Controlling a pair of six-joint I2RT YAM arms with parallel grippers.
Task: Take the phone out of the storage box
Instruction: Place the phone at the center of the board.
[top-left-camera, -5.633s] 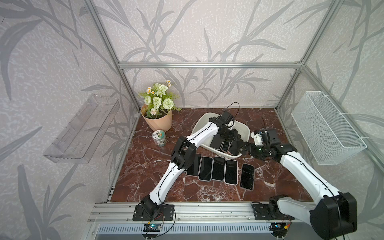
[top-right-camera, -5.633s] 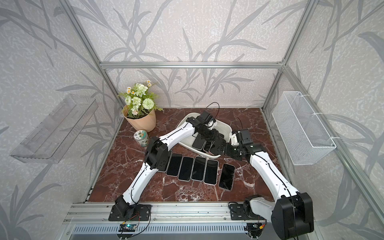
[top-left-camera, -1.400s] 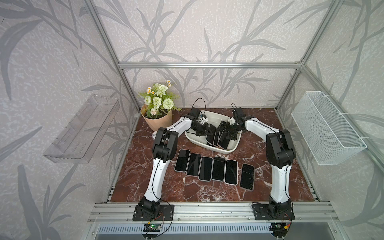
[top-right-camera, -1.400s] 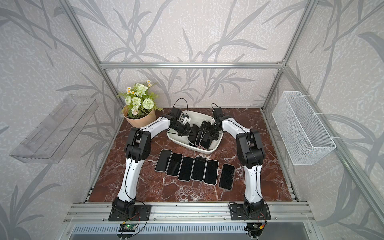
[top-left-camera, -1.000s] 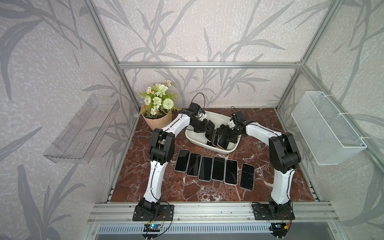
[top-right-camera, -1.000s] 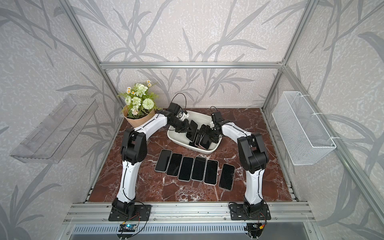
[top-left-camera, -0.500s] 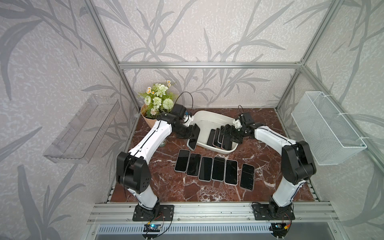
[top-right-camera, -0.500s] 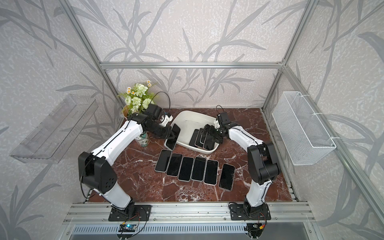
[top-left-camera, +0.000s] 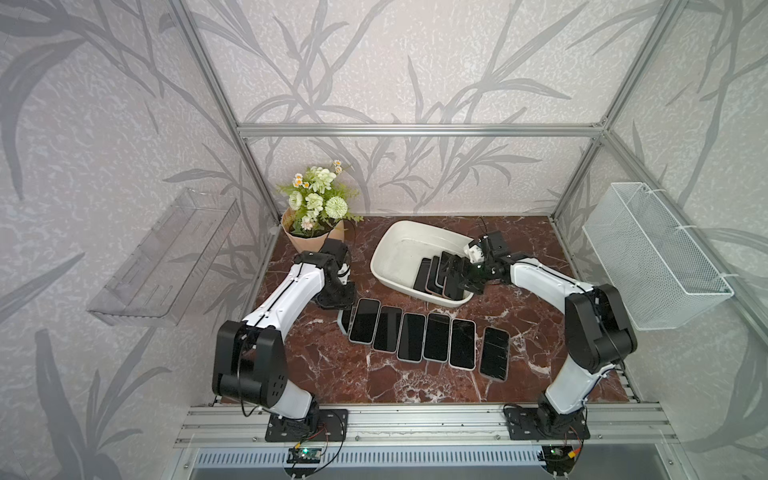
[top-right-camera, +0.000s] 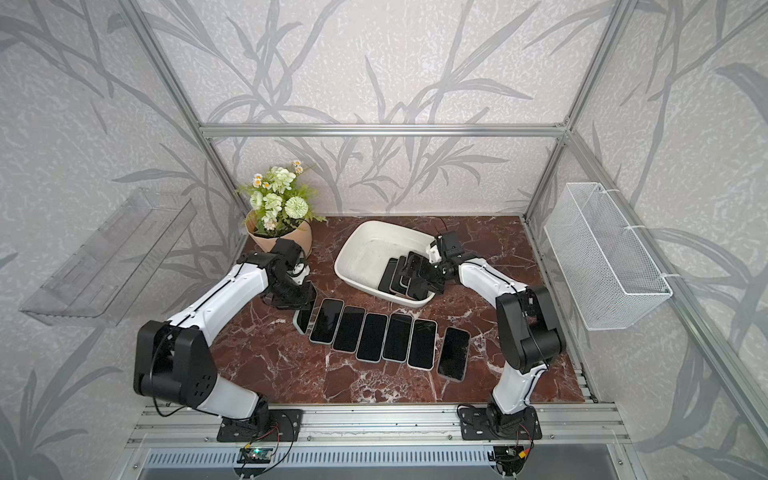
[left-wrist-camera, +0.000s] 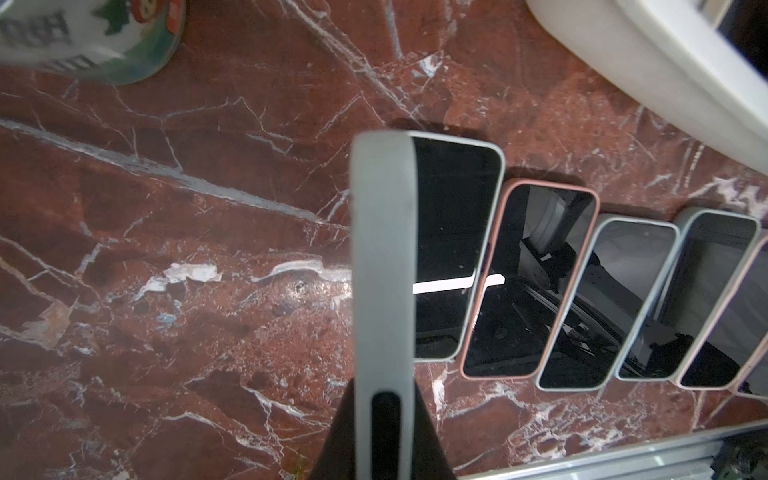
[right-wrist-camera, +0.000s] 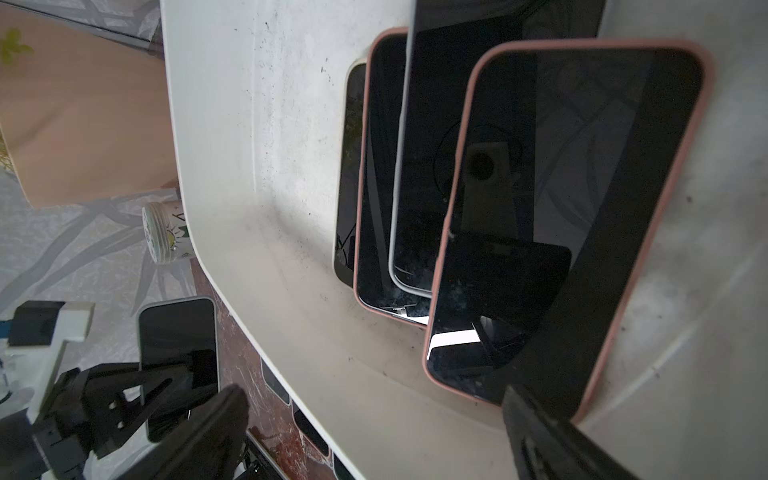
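The left hand (top-left-camera: 338, 298) clamps a grey-cased phone (left-wrist-camera: 382, 249) on edge beside the phone row (top-left-camera: 428, 340) on the tabletop (top-left-camera: 374, 376); the right hand (top-left-camera: 466, 283) stands wide open over the storage box (top-left-camera: 399, 249).

Top views: bright, soft, even light; wide-angle stretch toward the corners.
Shadows: faint under my arms on the bench (top-left-camera: 332, 374).
Glare: a white bar crosses the screen of the tabletop phone next to the one in my left hand (left-wrist-camera: 384, 436).
Blur: printed can (left-wrist-camera: 83, 33) smeared; my right hand (right-wrist-camera: 374, 390) dark, soft-edged.
Right wrist: storage box (right-wrist-camera: 270, 166) evenly lit, its specks sharp.
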